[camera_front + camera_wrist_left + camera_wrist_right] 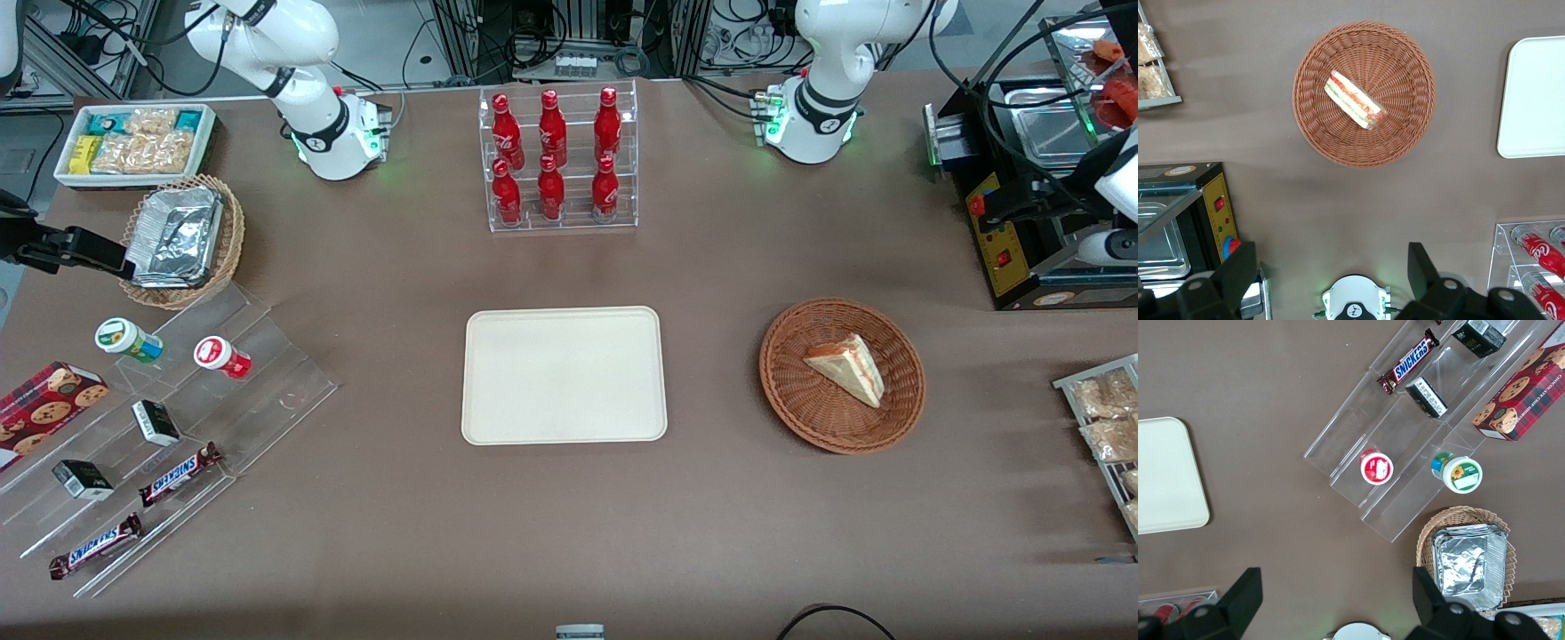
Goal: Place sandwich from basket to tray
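Note:
The sandwich (849,366), a white bread wedge with pink and green filling, lies in the round reddish-brown wicker basket (800,418) toward the working arm's end of the table. The cream-white tray (563,375) lies flat beside the basket, at the table's middle, with nothing on it. My left gripper (1022,203) hangs high above the table, farther from the front camera than the basket, over a black machine. In the left wrist view the gripper (1331,270) is open wide and empty, well apart from the sandwich (1353,100), the basket (1338,143) and the tray (1535,100).
A clear rack of red bottles (557,160) stands farther from the front camera than the tray. A black sealing machine (1022,258) and a rack of snack packets (1107,427) stand at the working arm's end. A foil-lined basket (182,240) and clear snack shelves (160,436) are toward the parked arm's end.

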`<act>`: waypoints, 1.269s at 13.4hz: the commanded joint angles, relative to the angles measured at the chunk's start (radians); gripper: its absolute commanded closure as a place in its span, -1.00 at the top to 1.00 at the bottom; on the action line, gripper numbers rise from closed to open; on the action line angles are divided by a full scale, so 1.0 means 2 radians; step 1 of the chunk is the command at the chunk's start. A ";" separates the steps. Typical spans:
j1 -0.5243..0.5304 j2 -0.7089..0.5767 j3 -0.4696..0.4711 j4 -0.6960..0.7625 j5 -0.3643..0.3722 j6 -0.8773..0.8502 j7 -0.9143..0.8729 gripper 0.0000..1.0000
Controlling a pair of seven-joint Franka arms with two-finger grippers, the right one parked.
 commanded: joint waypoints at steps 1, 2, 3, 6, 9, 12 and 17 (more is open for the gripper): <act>0.008 -0.025 -0.008 -0.030 0.014 0.001 0.009 1.00; 0.008 -0.023 -0.008 -0.030 0.016 0.002 0.008 1.00; 0.007 -0.019 -0.008 -0.034 0.019 0.005 0.007 1.00; 0.005 -0.028 -0.009 -0.115 0.029 0.085 -0.077 1.00; -0.014 -0.043 -0.008 -0.233 0.029 0.212 -0.219 1.00; -0.032 -0.045 -0.008 -0.329 0.027 0.345 -0.354 1.00; -0.038 -0.018 -0.006 -0.428 0.026 0.519 -0.447 1.00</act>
